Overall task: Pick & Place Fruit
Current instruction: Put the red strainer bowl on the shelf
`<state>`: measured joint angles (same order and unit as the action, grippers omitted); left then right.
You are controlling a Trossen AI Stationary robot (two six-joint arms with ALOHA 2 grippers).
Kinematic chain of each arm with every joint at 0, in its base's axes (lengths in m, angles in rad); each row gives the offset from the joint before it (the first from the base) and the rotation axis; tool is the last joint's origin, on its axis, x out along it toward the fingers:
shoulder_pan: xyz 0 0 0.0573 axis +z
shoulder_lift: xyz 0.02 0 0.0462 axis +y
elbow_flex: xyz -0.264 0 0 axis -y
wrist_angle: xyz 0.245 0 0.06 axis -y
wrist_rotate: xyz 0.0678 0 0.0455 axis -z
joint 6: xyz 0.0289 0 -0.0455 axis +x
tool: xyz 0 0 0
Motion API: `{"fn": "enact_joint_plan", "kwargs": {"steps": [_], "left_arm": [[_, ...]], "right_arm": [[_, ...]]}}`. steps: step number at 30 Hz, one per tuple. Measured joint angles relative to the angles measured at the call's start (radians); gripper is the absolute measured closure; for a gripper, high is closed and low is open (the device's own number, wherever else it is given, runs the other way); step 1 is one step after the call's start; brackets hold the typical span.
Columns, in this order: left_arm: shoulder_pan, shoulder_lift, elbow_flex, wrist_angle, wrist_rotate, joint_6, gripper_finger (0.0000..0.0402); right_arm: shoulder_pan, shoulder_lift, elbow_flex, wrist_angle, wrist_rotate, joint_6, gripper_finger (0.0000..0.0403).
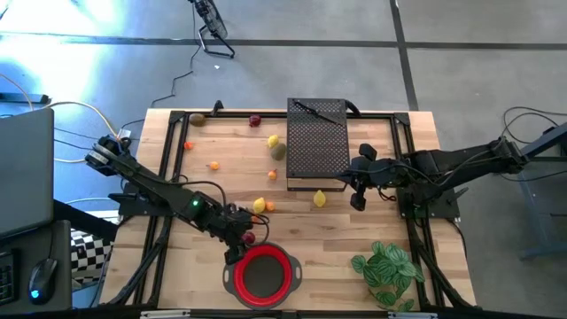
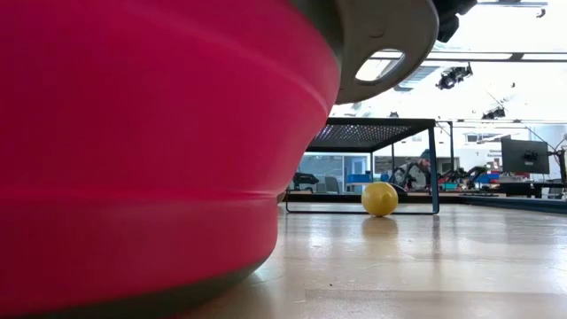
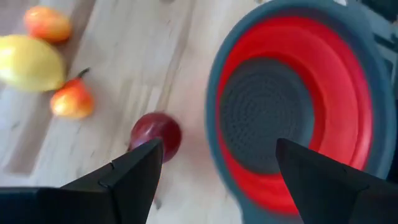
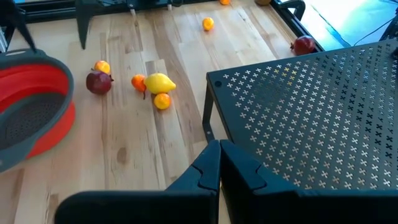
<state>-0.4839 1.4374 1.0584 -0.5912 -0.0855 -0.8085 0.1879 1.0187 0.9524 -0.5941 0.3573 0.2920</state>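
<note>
— What's in your red bowl point(image 3: 348, 81)?
— It looks empty, beside your left gripper point(image 3: 214, 171), whose fingers stand apart. A dark red fruit point(image 3: 157, 132) lies by one finger.
— Right gripper point(image 4: 219, 163)?
— Fingers together, holding nothing.

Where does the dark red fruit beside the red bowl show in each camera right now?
High view: the dark red fruit lies just above the red bowl, at the left gripper.
Low view: not in it; the bowl's wall fills the left.
Left wrist view, beside one open finger.
Right wrist view, right of the bowl.
Shared landmark: the red bowl.
</note>
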Motion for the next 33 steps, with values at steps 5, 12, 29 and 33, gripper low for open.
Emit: {"fn": "enact_joint_plan", "kwargs": {"steps": [5, 12, 29, 33], "left_arm": [[0.000, 0.021, -0.002, -0.006, -0.004, 0.014, 0.0096], [0.000, 0.068, -0.005, -0.011, 0.003, 0.018, 0.0096], [0.000, 0.170, -0.003, 0.022, 0.051, 0.026, 0.0096], [0.000, 0.170, -0.003, 0.024, 0.050, 0.026, 0.0096]], "right_arm": [[0.000, 0.000, 0.000, 0.000, 0.003, 0.001, 0.0401], [0.000, 0.000, 0.000, 0.003, 0.005, 0.003, 0.0401], [0.000, 0.000, 0.000, 0.008, 0.006, 0.003, 0.0401], [0.000, 0.000, 0.000, 0.008, 0.006, 0.003, 0.0401]]}}
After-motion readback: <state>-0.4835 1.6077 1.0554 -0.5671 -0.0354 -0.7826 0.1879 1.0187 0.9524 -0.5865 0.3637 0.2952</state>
